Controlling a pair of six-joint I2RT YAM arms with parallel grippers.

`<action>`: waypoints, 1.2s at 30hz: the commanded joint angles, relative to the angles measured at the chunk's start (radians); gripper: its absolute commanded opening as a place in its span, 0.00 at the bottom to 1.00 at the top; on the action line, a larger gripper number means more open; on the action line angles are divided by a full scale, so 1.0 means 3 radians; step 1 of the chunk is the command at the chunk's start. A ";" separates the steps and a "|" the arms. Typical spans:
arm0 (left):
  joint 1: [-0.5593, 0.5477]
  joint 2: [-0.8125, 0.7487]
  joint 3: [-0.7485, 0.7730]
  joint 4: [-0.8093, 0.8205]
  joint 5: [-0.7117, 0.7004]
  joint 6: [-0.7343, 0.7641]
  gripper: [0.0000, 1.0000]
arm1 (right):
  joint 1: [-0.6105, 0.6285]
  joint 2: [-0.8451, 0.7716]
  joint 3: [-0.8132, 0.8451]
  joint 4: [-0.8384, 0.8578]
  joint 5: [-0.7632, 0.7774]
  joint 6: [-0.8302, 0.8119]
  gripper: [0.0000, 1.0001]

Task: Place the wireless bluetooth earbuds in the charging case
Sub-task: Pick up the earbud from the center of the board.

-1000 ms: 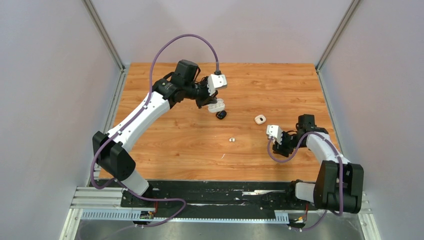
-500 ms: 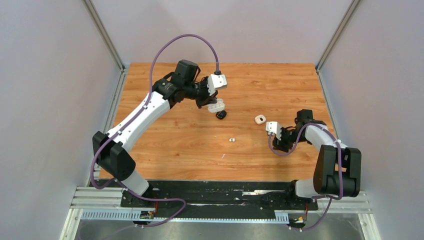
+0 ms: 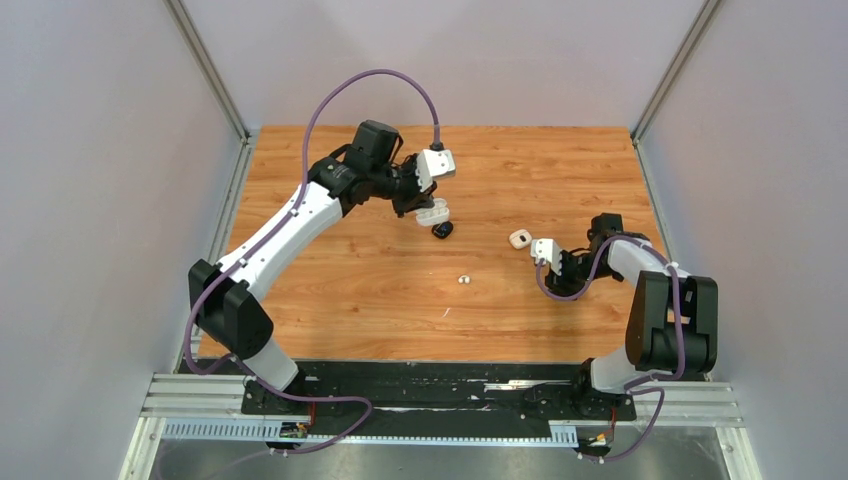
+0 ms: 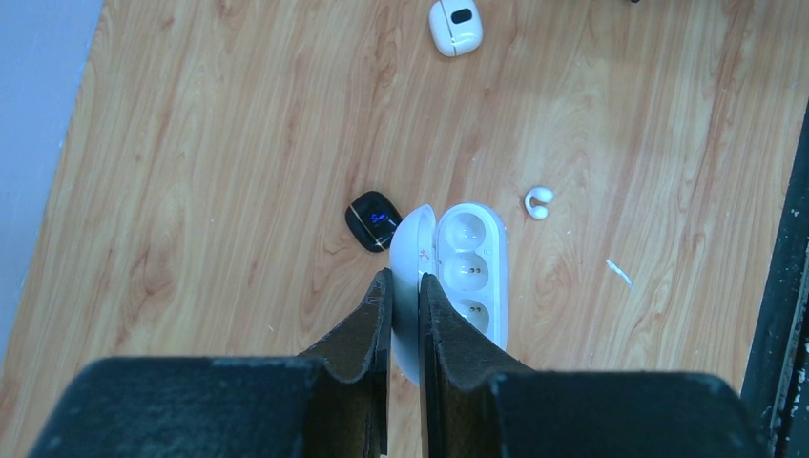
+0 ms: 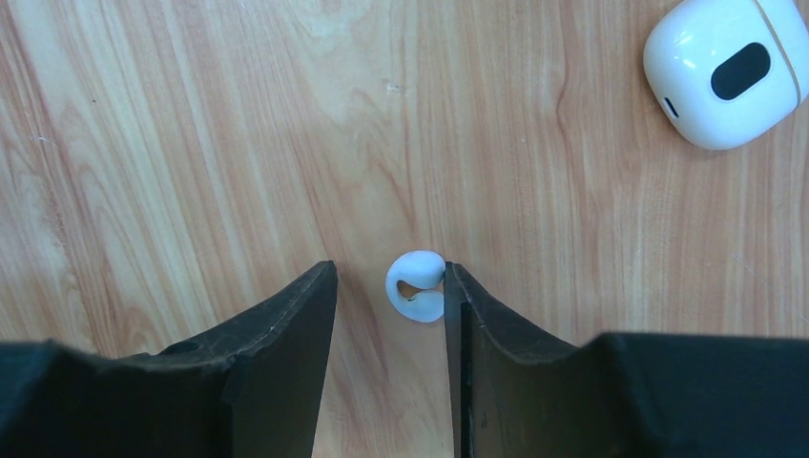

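The charging case (image 4: 472, 277) is held open by the left gripper (image 4: 405, 283), whose claw is clamped together on the raised lid, so that the rounded hollows of the tray are turned up towards the wrist camera. The case is carried over the far half of the bench (image 3: 350, 290), a little left of the middle. Its underside is held well clear of the wood. A small black case (image 4: 372, 219) (a blue glint is seen on its top) is found lying on the wood below.

The right gripper (image 5: 389, 270) is lowered close to the wood, nearer the right edge of the bench than the left, and its claw is set apart. A white earbud (image 5: 417, 286) is seen lying on the bench between the two fingers. It is touched by one finger (image 5: 496, 363), while a clear gap is left to the other. In the view from above this earbud is hidden beneath the gripper. A closed white case (image 5: 725, 72), marked with a dark oval, is placed near the fingertips, beyond them and off to one side, and is touched by neither.

A second white earbud (image 4: 538, 202) is left loose near the middle of the bench, between the two arms. It is apart from the charging case and well apart from the right gripper.
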 commanded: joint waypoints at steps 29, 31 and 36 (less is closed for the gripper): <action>0.0012 0.0043 0.0117 -0.0005 -0.0047 0.0005 0.00 | -0.0030 0.0098 0.0332 -0.0422 -0.0122 -0.0423 0.37; 0.0013 0.0041 0.0117 -0.0011 -0.0045 0.0009 0.00 | -0.0030 0.0132 0.0349 -0.0424 -0.0125 -0.0430 0.37; 0.0013 0.0041 0.0113 -0.0006 -0.0051 -0.0013 0.00 | -0.0030 0.0228 0.0361 -0.0431 -0.0122 -0.0467 0.36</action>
